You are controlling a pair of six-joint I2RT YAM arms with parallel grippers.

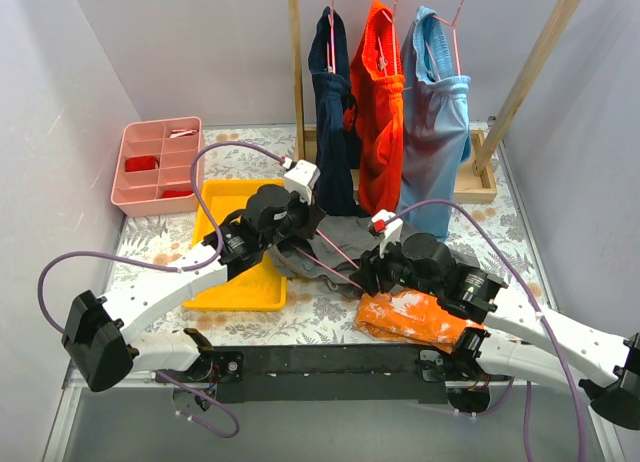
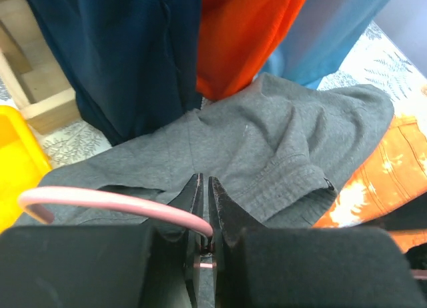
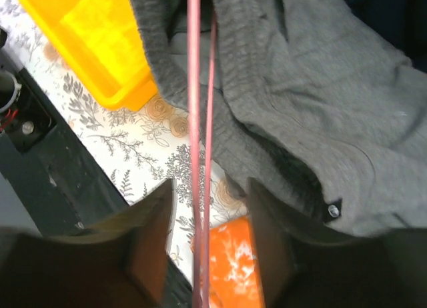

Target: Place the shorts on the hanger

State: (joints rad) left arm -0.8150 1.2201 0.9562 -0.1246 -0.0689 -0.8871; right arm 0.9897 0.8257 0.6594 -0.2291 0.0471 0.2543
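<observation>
Left claw [image 2: 205,188] is pinching the hanger [image 2: 100,200] by its wire near one end, low over the grey shorts [image 2: 267,141] crumpled on the table [image 1: 300,317]; the overhead view hides that grip behind the wrist. Right claw [image 3: 208,191] stands spread, hanger wires running between its fingers, the frame's far end cut off.

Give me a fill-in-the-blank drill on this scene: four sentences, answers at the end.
1. The left gripper has its jaws ____ on the hanger.
2. The shorts lying on the table are ____ in colour.
3. The wooden rack carries ____ hanging garments.
4. The shallow undivided tray is ____.
Answers: shut; grey; three; yellow.
</observation>
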